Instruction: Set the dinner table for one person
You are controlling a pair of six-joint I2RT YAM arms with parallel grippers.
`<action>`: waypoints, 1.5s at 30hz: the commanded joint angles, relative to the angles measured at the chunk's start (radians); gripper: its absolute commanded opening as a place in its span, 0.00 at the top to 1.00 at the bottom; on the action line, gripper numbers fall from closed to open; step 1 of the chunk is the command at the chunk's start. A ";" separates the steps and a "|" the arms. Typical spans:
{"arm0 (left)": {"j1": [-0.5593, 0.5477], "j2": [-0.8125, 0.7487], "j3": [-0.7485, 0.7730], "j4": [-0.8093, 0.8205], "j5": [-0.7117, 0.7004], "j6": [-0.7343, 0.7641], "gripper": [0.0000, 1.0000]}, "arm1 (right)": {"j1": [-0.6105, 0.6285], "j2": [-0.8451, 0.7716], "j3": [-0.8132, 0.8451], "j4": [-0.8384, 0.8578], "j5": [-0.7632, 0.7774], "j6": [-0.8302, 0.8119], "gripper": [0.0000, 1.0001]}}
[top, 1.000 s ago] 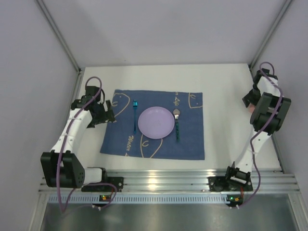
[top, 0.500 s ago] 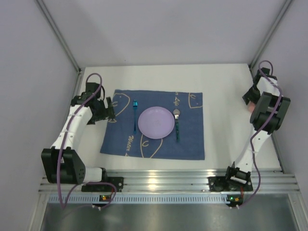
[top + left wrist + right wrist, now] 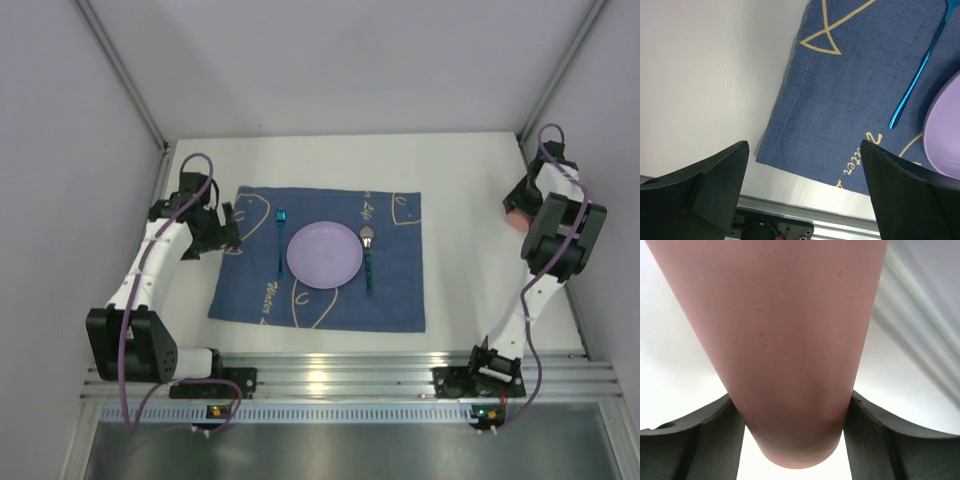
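Snugly inside right tool [image 3: 795, 432]: pink cup [image 3: 790, 340]

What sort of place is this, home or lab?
Probably a lab test cell: bare grey panel walls, a white tabletop edged by an aluminium rail, and one staged place setting on a blue mat.

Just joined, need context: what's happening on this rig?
A place setting is being laid on the table. The mat holds a plate, with a blue utensil to its left and a spoon to its right. The right end effector grips a pink cup by the table's right edge. The left end effector hangs open over the mat's left edge, empty.
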 commanded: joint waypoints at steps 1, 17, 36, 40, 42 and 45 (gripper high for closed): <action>-0.010 -0.046 -0.014 0.044 0.049 -0.029 0.02 | 0.054 -0.212 -0.131 0.072 -0.210 -0.006 1.00; -0.021 0.009 -0.014 0.854 0.780 -0.614 0.02 | 0.893 -0.727 -0.521 0.338 -0.855 0.077 1.00; -0.067 0.185 -0.017 0.908 1.127 -0.873 0.27 | 1.067 -0.710 -0.360 0.211 -0.783 -0.061 1.00; -0.076 0.156 -0.040 0.937 1.163 -0.890 0.37 | 1.067 -0.687 -0.329 0.175 -0.780 -0.093 1.00; -0.089 0.161 -0.034 0.995 1.205 -0.913 0.43 | 1.067 -0.678 -0.328 0.174 -0.786 -0.099 1.00; -0.116 0.158 -0.007 0.990 1.250 -0.890 0.50 | 1.067 -0.667 -0.322 0.174 -0.786 -0.105 1.00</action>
